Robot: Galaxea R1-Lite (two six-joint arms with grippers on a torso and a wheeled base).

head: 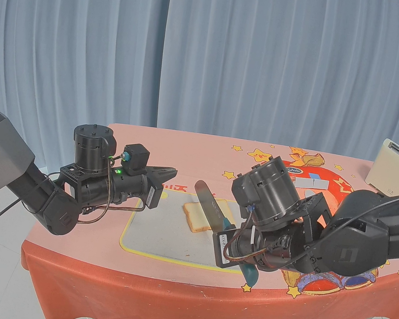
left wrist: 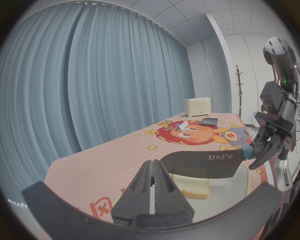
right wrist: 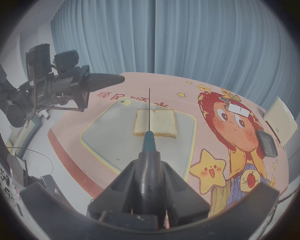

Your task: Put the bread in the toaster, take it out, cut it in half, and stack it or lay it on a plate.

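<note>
The bread [right wrist: 162, 122] lies flat near the middle of a grey cutting board [head: 158, 231] on the tabletop [head: 200, 152], which suggests it is now at the cutting step. The toaster [head: 397, 171] stands well apart at the far right corner. The right end effector [right wrist: 149, 156] is clamped tight on the teal handle of a knife [left wrist: 200, 162], with the broad blade on edge and lined up lengthwise over the slice's centre line, where a seam shows that it has already been cut in two. From these views it cannot be told whether the edge touches the crust. The left end effector [left wrist: 152, 168] hangs above the board's far left corner, apart from the bread. Its fingers are pressed together with only a thin slit between them, and they hold nothing. It is moving toward the bread, likely to be ready to steady the slice. A dark square tray [right wrist: 267, 143] sits near the toaster, a plausible place for the halves. As for writing, the blade carries a small printed mark near the handle, large red characters run along the cloth beside the board, and the toaster's front has faint print.
</note>
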